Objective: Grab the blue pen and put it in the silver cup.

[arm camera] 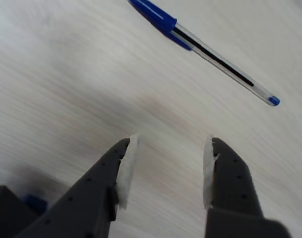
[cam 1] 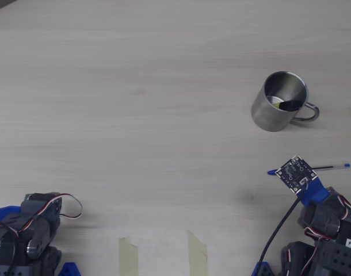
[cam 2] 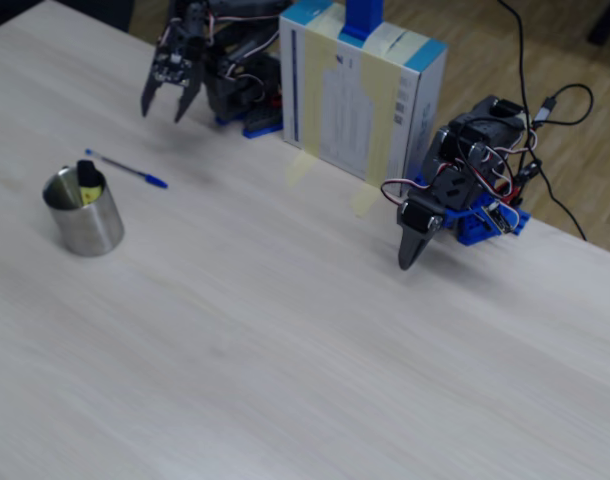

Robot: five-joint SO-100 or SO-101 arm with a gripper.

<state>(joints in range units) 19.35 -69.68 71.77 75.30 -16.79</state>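
Note:
The blue pen lies flat on the pale wooden table, below the silver cup in the overhead view. That cup stands upright, handle to the right, with small yellow and black bits inside. My gripper hangs open just above the table, nothing between its white-padded fingers. In the wrist view the pen lies diagonally beyond the fingertips, blue cap at upper left. From the fixed view, the gripper is a little behind the pen, which lies behind the cup. The wrist camera board covers the pen's middle in the overhead view.
A second arm rests at the table's far edge, its gripper pointing down; the overhead view shows it at bottom left. A tall white and blue box stands between the two arms. Two tape strips mark the table edge.

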